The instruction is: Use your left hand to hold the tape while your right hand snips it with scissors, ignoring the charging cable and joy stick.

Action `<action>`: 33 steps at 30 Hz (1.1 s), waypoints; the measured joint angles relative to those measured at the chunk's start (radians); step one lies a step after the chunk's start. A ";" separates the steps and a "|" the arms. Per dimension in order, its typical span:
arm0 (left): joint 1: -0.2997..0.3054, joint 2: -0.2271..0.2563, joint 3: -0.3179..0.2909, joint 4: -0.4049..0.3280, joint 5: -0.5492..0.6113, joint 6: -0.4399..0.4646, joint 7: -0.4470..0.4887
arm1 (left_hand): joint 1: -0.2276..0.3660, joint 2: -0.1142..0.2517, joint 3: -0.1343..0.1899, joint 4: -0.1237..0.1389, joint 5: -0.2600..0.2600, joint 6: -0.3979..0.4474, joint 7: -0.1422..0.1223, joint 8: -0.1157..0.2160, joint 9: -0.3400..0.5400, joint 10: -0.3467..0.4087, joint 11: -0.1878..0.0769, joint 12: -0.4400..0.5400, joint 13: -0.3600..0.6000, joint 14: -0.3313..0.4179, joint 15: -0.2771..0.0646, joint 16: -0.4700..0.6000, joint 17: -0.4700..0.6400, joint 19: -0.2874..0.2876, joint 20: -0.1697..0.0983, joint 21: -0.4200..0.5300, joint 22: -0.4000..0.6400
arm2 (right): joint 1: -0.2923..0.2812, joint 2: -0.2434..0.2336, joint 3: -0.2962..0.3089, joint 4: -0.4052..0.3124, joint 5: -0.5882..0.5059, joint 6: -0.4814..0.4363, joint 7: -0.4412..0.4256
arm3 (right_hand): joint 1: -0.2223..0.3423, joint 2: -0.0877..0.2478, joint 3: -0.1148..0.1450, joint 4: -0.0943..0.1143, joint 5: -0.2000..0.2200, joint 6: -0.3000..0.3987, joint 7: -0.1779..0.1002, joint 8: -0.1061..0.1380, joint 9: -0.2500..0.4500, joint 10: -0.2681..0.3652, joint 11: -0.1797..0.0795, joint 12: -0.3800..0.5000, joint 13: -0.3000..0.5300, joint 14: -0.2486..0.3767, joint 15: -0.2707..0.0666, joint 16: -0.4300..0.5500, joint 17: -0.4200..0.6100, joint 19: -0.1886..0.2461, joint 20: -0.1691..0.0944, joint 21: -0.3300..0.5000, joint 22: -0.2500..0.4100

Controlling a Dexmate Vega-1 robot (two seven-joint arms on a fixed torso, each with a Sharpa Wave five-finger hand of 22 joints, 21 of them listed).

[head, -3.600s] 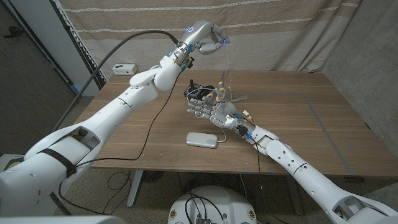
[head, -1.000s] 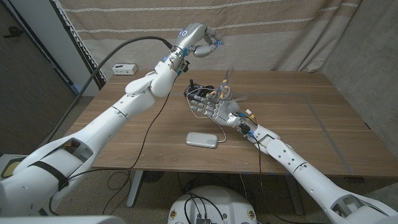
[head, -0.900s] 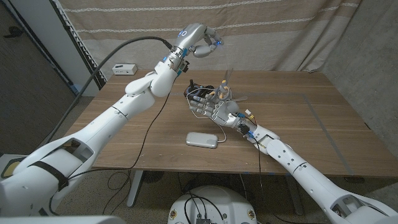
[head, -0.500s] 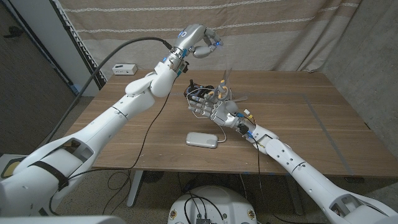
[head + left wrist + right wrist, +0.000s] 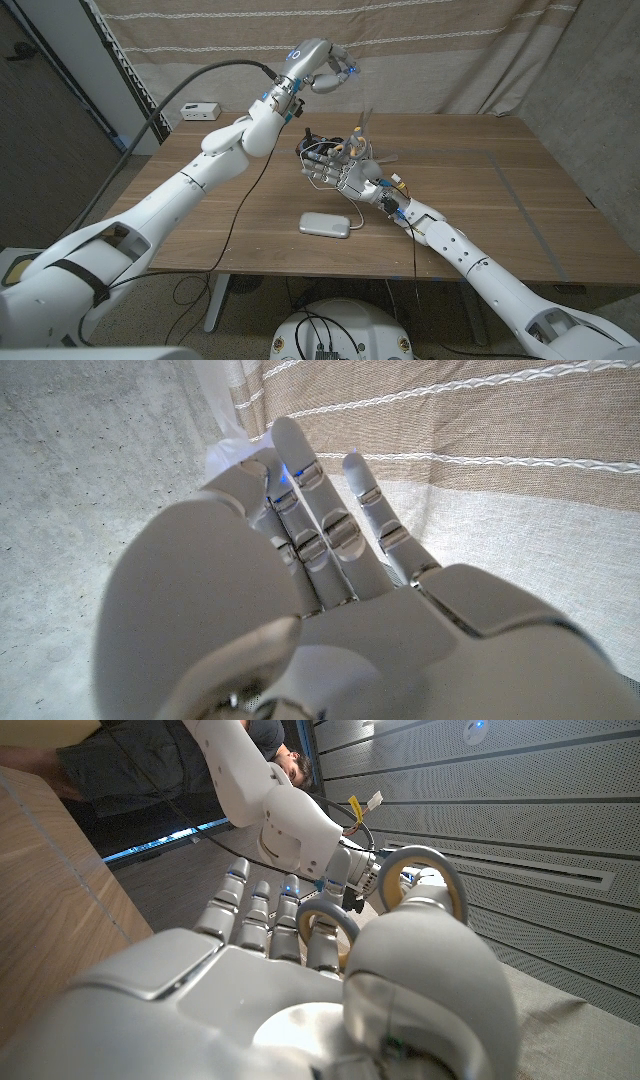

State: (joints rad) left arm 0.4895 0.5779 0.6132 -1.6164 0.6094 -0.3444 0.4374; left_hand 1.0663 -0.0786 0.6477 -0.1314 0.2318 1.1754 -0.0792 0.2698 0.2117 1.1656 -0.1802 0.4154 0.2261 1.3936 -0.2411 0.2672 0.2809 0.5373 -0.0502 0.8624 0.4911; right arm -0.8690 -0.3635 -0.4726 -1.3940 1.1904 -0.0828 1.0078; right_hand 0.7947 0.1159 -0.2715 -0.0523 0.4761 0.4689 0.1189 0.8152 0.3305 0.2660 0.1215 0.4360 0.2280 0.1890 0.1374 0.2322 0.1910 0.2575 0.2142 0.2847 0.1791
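My left hand (image 5: 322, 66) pinches the tape (image 5: 348, 70) high over the bench (image 5: 480, 200); my right hand (image 5: 345, 168), gripping the scissors (image 5: 361, 128) blades-up, sits below and right, strip between unseen.

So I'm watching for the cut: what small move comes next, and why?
Probably raise the right robot hand so the scissors it grips meet the tape. The left robot hand sits well above them, near the curtain; the strip itself is too faint to place.

Even soft light — wide-angle bending, wrist close-ups blurred.
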 measured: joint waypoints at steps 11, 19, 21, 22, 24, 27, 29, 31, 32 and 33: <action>0.014 0.005 -0.010 -0.017 0.000 0.001 0.003 | 0.000 0.000 0.000 0.000 0.000 0.000 0.000 0.000 0.000 0.000 0.000 0.000 0.000 0.000 0.000 0.000 0.000 -0.004 -0.004 0.000 0.000 | 0.012 0.011 -0.003 0.018 -0.003 0.000 0.018 | -0.009 -0.009 -0.001 0.001 0.000 -0.012 0.001 -0.018 -0.014 0.000 0.000 -0.003 -0.001 0.000 0.000 -0.007 0.000 0.000 0.000 -0.008 0.000; 0.023 0.009 -0.018 -0.026 0.000 0.002 0.005 | 0.000 0.000 0.000 0.000 0.000 0.000 0.000 0.000 0.000 0.000 0.000 0.000 0.000 0.000 0.000 0.008 0.000 -0.004 -0.003 0.008 0.000 | 0.017 0.015 -0.003 0.026 -0.005 0.000 0.021 | -0.009 -0.009 -0.006 0.006 0.000 -0.012 0.001 -0.025 -0.020 0.000 0.000 -0.003 -0.005 0.000 0.000 -0.007 0.000 0.000 0.000 -0.011 0.000; 0.025 0.010 -0.019 -0.028 0.000 0.002 0.006 | 0.000 0.000 0.000 0.000 0.000 0.000 0.000 0.000 0.000 0.000 0.000 0.000 0.000 0.000 0.000 0.008 0.000 -0.009 0.002 0.008 0.000 | 0.018 0.016 -0.003 0.028 -0.006 0.000 0.021 | -0.009 -0.009 -0.006 0.006 0.000 -0.012 0.001 -0.025 -0.020 0.000 0.000 -0.003 -0.005 0.000 0.000 -0.007 0.000 0.000 0.000 -0.011 0.000; 0.026 0.010 -0.020 -0.029 0.000 0.002 0.006 | 0.000 0.000 0.000 0.000 0.000 0.000 0.000 0.000 0.000 0.000 0.000 0.000 0.000 0.000 0.000 0.008 0.000 -0.009 0.002 0.008 0.000 | 0.018 0.016 -0.003 0.028 -0.007 0.000 0.021 | -0.009 -0.009 -0.006 0.006 0.000 -0.012 0.001 -0.025 -0.020 0.000 0.000 -0.003 -0.005 0.000 0.000 -0.007 0.000 0.000 0.000 -0.011 0.000; 0.028 0.011 -0.022 -0.031 0.000 0.002 0.007 | 0.000 0.000 0.001 -0.001 0.000 0.000 0.000 0.000 0.000 0.000 0.000 0.000 0.000 0.000 0.000 0.008 0.000 -0.009 0.002 0.008 -0.003 | 0.019 0.017 -0.002 0.029 -0.008 0.000 0.021 | -0.009 -0.009 -0.006 0.006 0.000 -0.012 0.001 -0.025 -0.022 0.000 0.000 -0.003 -0.005 0.000 0.000 -0.007 0.000 0.000 0.000 -0.011 0.000; 0.031 0.012 -0.024 -0.034 -0.001 0.000 0.009 | 0.000 0.000 0.001 -0.001 0.000 0.000 0.000 0.000 0.000 0.000 0.000 0.000 0.000 0.000 0.000 0.008 0.000 -0.009 0.002 0.008 -0.005 | 0.021 0.017 -0.002 0.031 -0.010 0.002 0.021 | -0.009 -0.009 -0.006 0.006 0.000 -0.012 0.000 -0.025 -0.024 0.000 0.000 -0.003 -0.005 0.000 0.000 -0.007 0.000 0.000 0.000 -0.015 0.000; 0.034 0.014 -0.026 -0.035 -0.002 -0.002 0.010 | 0.000 0.000 0.001 -0.001 0.000 0.000 0.000 0.000 0.000 0.000 0.000 0.000 0.000 0.000 0.000 0.008 0.000 -0.009 0.002 0.008 -0.005 | 0.022 0.018 -0.001 0.032 -0.012 0.003 0.021 | -0.009 -0.009 -0.006 0.006 0.000 -0.012 0.000 -0.025 -0.024 0.000 0.000 -0.003 -0.005 0.000 0.000 -0.007 0.000 0.000 0.000 -0.015 0.000; 0.036 0.015 -0.028 -0.038 -0.002 -0.003 0.011 | 0.000 0.000 0.001 -0.001 0.000 0.000 0.000 0.000 0.000 0.000 0.000 0.000 0.000 0.000 0.000 0.008 0.000 -0.009 0.002 0.008 -0.005 | 0.023 0.018 -0.001 0.032 -0.013 0.005 0.020 | -0.009 -0.009 -0.006 0.006 0.000 -0.012 0.000 -0.025 -0.029 0.000 0.000 -0.003 -0.005 0.000 0.000 -0.007 0.000 0.000 0.000 -0.015 0.000; 0.037 0.016 -0.028 -0.038 -0.002 -0.004 0.011 | 0.000 0.000 0.001 -0.001 0.000 0.000 0.000 0.000 0.000 0.000 0.000 0.000 0.000 0.000 0.000 0.008 0.000 -0.009 0.002 0.008 -0.005 | 0.023 0.018 0.000 0.032 -0.013 0.006 0.020 | -0.009 -0.009 -0.006 0.006 0.000 -0.012 0.000 -0.025 -0.029 -0.001 0.000 -0.003 -0.005 0.000 0.000 -0.007 0.000 0.000 0.000 -0.015 0.000; 0.038 0.016 -0.030 -0.040 -0.003 -0.004 0.011 | 0.000 0.000 0.001 -0.001 0.000 0.000 0.000 0.000 0.000 0.000 0.000 0.000 0.000 0.000 0.000 0.008 0.000 -0.009 0.002 0.011 -0.005 | 0.024 0.018 0.000 0.032 -0.014 0.007 0.019 | -0.009 -0.009 -0.006 0.006 0.000 -0.008 -0.003 -0.027 -0.029 0.000 0.001 -0.003 -0.005 0.000 0.000 -0.007 0.000 0.000 0.000 -0.018 0.000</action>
State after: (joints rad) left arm 0.5277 0.5943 0.5837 -1.6560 0.6066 -0.3484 0.4485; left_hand 1.0659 -0.0782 0.6491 -0.1327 0.2320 1.1754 -0.0793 0.2698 0.2116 1.1657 -0.1802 0.4155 0.2261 1.3936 -0.2410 0.2750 0.2809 0.5282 -0.0483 0.8738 0.4864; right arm -0.8451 -0.3450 -0.4727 -1.3615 1.1762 -0.0760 1.0268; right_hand 0.7856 0.1068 -0.2770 -0.0467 0.4761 0.4609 0.1154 0.7880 0.3015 0.2655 0.1220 0.4326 0.2230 0.1891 0.1375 0.2252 0.1910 0.2574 0.2143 0.2670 0.1791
